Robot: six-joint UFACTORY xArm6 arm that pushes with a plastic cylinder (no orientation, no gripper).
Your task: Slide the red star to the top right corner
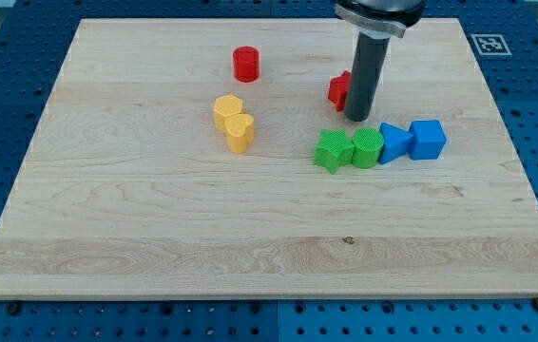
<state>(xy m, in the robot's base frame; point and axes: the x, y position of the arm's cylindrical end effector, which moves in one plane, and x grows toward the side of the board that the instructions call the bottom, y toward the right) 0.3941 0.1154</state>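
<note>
The red star (338,89) lies on the wooden board (155,228), right of centre in the upper half, partly hidden behind the rod. My tip (357,117) rests on the board at the star's lower right side, touching or nearly touching it. A red cylinder (246,64) stands to the star's left, nearer the view's top. The board's top right corner (454,24) lies up and to the right of the star.
Just below my tip lies a row: a green star (333,150), a green cylinder (366,148), a blue triangular block (394,142) and a blue cube (428,139). Two yellow blocks (234,122) sit together left of centre.
</note>
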